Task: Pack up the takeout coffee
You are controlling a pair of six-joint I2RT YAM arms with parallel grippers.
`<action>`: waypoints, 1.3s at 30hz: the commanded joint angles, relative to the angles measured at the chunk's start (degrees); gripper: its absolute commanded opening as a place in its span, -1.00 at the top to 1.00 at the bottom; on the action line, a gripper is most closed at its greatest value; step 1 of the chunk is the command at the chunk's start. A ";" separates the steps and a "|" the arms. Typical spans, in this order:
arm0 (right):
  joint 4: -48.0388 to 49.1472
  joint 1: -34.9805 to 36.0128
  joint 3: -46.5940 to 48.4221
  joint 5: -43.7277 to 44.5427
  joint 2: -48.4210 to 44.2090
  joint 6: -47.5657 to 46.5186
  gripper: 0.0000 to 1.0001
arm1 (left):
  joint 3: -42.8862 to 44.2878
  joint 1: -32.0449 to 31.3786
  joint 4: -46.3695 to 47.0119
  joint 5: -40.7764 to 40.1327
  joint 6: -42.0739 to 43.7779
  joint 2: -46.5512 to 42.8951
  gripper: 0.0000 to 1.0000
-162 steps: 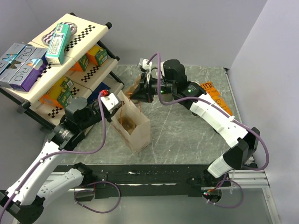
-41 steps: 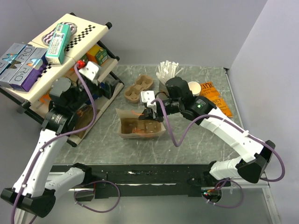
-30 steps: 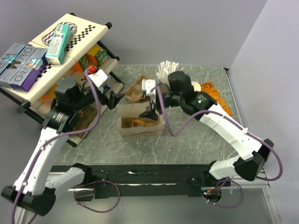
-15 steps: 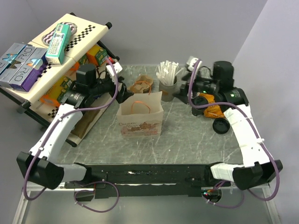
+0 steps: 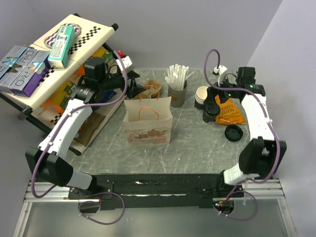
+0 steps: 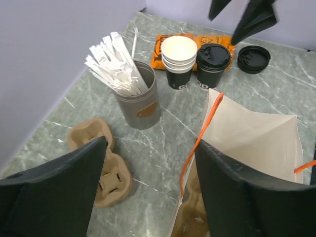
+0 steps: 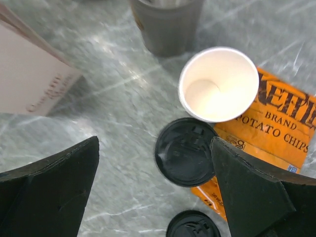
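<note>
the takeout coffee (image 7: pixel 185 150) stands on the marble table (image 7: pixel 113 113) near the centre of the right wrist view. it is seen almost straight from above, so only its round black top shows. the right gripper (image 7: pixel 154 144) hovers over it with its 2 fingers spread wide, 1 at the lower left of the frame and 1 at the lower right. the cup lies between them, nearer the lower-right finger, and touches neither.

it is upright, with its long axis vertical and its lid facing up. the left wrist view shows this from the side, with the dark cup in the upper middle, just beside the stack of white cups (image 6: pixel 179 57). in the right wrist view the white cups sit up and to the right of it, the loose black lid (image 7: pixel 192 226) is at the bottom edge, and the orange chip bag (image 7: pixel 276 133) lies at the right.

the left gripper (image 6: pixel 150 143) is also spread and holds nothing. the open paper bag (image 6: pixel 252 133) is at its lower right, a cardboard cup carrier (image 6: pixel 106 165) at its lower left, and a tin of straws (image 6: pixel 138 103) above.
</note>
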 commanded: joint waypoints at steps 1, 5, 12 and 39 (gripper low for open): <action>-4.20 -1.08 5.91 3.94 6.15 -5.06 -0.99 | 4.36 -0.29 0.99 4.28 -0.45 2.04 -0.35; -6.13 -1.43 8.99 6.49 10.03 -6.73 -0.99 | 6.82 -0.46 -1.38 5.42 -0.01 3.80 -0.10; -8.68 -1.17 10.40 9.74 12.94 -5.16 -1.00 | 10.25 -0.64 -5.42 6.39 0.96 6.08 0.49; -6.57 3.40 8.55 19.41 18.13 -0.85 -1.00 | 11.22 -0.99 -7.89 5.78 2.10 6.70 0.97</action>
